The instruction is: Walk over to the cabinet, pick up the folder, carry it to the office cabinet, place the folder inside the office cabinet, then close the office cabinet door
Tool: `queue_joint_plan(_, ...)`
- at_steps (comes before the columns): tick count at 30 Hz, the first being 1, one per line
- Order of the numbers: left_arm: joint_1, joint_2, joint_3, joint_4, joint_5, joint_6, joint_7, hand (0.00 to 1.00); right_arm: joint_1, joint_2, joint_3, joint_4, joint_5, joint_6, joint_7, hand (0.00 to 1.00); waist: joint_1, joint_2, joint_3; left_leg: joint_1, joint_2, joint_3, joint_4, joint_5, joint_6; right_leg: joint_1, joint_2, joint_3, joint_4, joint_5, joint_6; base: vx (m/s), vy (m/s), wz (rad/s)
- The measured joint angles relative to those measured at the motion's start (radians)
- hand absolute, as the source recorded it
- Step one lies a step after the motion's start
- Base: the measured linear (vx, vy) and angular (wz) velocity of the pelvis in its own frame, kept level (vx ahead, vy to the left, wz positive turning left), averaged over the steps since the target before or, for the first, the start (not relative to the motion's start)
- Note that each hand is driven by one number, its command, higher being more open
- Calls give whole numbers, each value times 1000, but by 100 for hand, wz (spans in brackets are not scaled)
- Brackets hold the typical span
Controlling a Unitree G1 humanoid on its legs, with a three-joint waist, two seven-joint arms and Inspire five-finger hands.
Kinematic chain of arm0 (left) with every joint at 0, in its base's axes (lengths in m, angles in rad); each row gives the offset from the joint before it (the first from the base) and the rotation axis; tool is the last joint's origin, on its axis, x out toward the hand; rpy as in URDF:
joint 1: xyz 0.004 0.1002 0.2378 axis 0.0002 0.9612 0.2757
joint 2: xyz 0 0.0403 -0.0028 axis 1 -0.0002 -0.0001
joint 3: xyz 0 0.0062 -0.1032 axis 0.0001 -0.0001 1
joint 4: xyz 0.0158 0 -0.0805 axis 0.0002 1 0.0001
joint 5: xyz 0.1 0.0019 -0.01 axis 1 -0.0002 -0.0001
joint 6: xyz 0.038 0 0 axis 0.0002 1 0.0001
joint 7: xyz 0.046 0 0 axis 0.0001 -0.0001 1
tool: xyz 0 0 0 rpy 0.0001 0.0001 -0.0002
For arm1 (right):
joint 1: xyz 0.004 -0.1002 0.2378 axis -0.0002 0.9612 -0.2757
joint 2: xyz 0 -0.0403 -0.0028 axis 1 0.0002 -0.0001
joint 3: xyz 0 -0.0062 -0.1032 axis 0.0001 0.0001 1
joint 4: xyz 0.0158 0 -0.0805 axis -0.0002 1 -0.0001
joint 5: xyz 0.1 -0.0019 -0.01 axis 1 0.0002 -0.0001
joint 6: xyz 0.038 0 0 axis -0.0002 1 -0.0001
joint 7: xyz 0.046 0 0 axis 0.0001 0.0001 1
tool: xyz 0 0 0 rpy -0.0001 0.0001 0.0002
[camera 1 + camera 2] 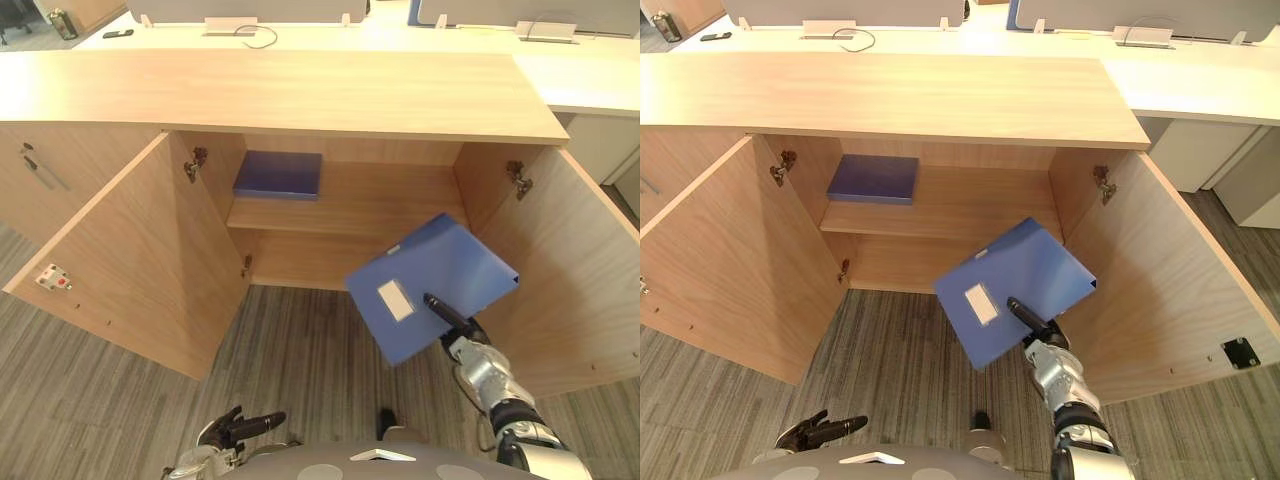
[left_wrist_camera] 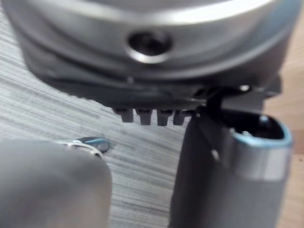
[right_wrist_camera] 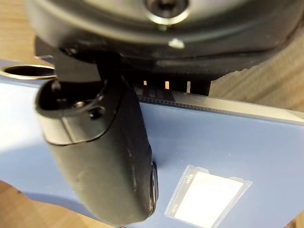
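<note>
A blue folder (image 1: 435, 282) with a white label hangs tilted in front of the open wooden cabinet (image 1: 300, 100), near its lower right compartment. My right hand (image 1: 455, 320) pinches its lower edge, thumb lying on top of the cover (image 3: 228, 147) and fingers beneath. The thumb (image 3: 109, 156) presses beside the label. My left hand (image 1: 240, 427) hangs low at the lower left over the carpet, fingers relaxed and holding nothing; in the left wrist view the fingertips (image 2: 147, 116) point at the grey floor.
Both cabinet doors stand wide: the left door (image 1: 140, 260) and the right door (image 1: 580, 290). Another blue folder (image 1: 279, 175) lies flat on the inner shelf (image 1: 370, 205), left side. White desks with cables stand behind the cabinet top.
</note>
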Motion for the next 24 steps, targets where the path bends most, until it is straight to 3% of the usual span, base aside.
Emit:
queue_joint_plan(4,1,7,-19,-8,1,0,2,100,-70,66,60,16,165,-10,1,0,23,-8,4,17,-6,25,-9,-1,4,11,-16,-116,-40,15,-34,-76,17,-19)
queue_joint_plan(10,2,5,-19,1,6,4,27,100,-223,123,56,73,358,-17,1,0,54,-8,21,23,-3,11,-49,26,-23,60,5,-123,-142,16,-33,44,-32,5)
queue_joint_plan(13,1,-3,-9,7,11,4,51,100,-284,125,43,74,471,-74,-2,0,55,-3,21,27,5,-3,-88,53,-21,62,17,-146,-157,16,-33,66,-43,14)
queue_joint_plan(16,0,-4,-7,6,12,4,70,100,-325,126,11,74,568,-133,-4,0,52,-3,21,4,22,-29,-67,27,-38,64,28,-174,-160,2,-44,64,-37,26)
queue_joint_plan(18,0,-14,17,7,12,5,84,100,-330,126,-5,71,598,-167,-11,0,49,-1,21,-73,54,-57,94,-56,-39,77,43,-209,-162,-33,-50,75,-90,33)
queue_joint_plan(19,2,-24,49,7,13,5,100,100,-330,130,-3,70,608,-183,-23,0,57,15,24,-126,102,-63,235,-121,-39,94,71,-226,-165,-56,-51,76,-91,5)
queue_joint_plan(20,12,-27,67,6,13,6,106,100,-329,135,-3,69,616,-189,-30,0,68,23,26,-148,126,-66,303,-138,-36,105,88,-229,-166,-66,-55,182,-144,8)
queue_joint_plan(21,10,-55,125,-34,13,4,124,100,-329,155,-6,64,627,-214,-61,0,81,34,33,-244,198,-73,541,-148,-15,140,130,-252,-173,-79,-63,146,-97,11)
queue_joint_plan(23,9,-83,138,-68,34,0,166,100,-329,175,-3,50,637,-224,-87,0,100,53,44,-278,250,-70,695,-124,20,199,163,-261,-195,-90,-77,180,-101,-1)
queue_joint_plan(24,9,-94,148,-87,47,-11,178,100,-323,198,-3,25,652,-228,-96,0,115,55,46,-309,274,-66,803,-55,36,238,169,-248,-216,-101,-84,195,-70,-18)
